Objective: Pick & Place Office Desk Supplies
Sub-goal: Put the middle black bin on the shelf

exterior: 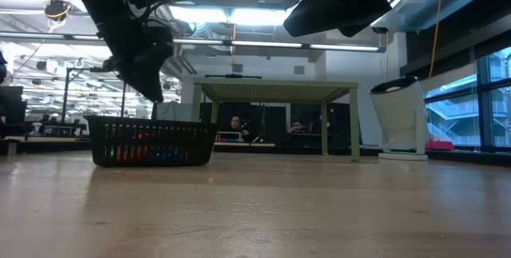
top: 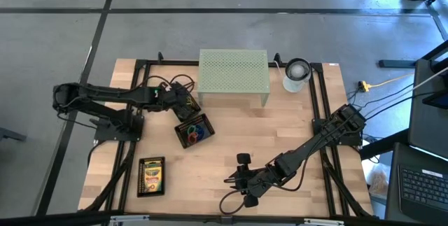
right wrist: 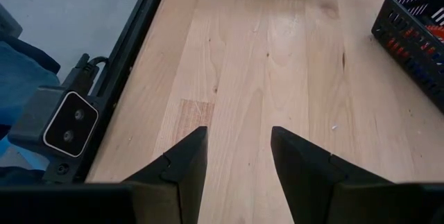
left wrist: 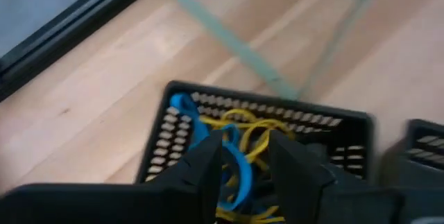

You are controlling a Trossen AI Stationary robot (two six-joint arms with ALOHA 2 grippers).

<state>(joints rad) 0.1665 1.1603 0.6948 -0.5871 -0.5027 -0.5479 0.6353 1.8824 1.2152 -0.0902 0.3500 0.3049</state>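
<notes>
Flanking black mesh tray (top: 194, 131): riser (top: 234, 78), crayon box (top: 151, 175) (well apart).

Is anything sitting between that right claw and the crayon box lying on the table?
Nothing visible does. From above, the right gripper hovers near the table's front edge with open fingers, and only bare wood lies between it and the crayon box. The black mesh tray sits farther back, off that line.

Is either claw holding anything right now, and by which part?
Right claw: empty, open over bare wood. Left claw: parted over the tray's blue rubber band; a grip cannot be told.
</notes>
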